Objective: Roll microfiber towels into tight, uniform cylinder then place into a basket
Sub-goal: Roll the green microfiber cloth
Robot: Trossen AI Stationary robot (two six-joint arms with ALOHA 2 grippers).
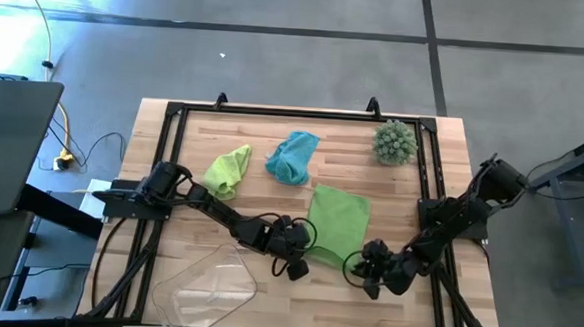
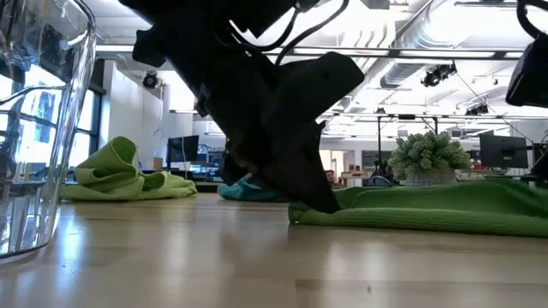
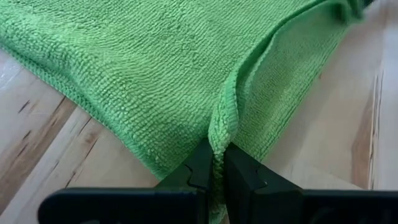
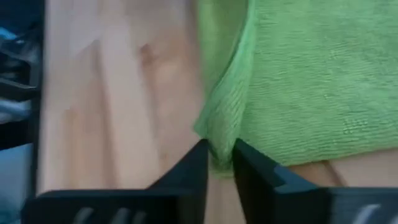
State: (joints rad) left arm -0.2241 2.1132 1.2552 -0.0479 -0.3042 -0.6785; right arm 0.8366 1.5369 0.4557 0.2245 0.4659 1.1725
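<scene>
Three towels lay on the bench [image 1: 224, 115]: two green, one teal. One clear basket [image 1: 208, 291] sat at the near edge, partly cut off in the low view. Next, the left gripper [image 1: 298, 256] had its fingers [image 3: 200, 169] clamped on a fold at the flat green towel's [image 1: 337, 221] near edge. The right gripper [image 1: 366, 271] straddled the same towel's near corner, fingers [image 4: 194, 167] slightly apart; I could not tell whether they gripped. Farther back lay the crumpled green towel [image 1: 229, 169], the teal towel [image 1: 292, 156] and one potted plant [image 1: 394, 142].
</scene>
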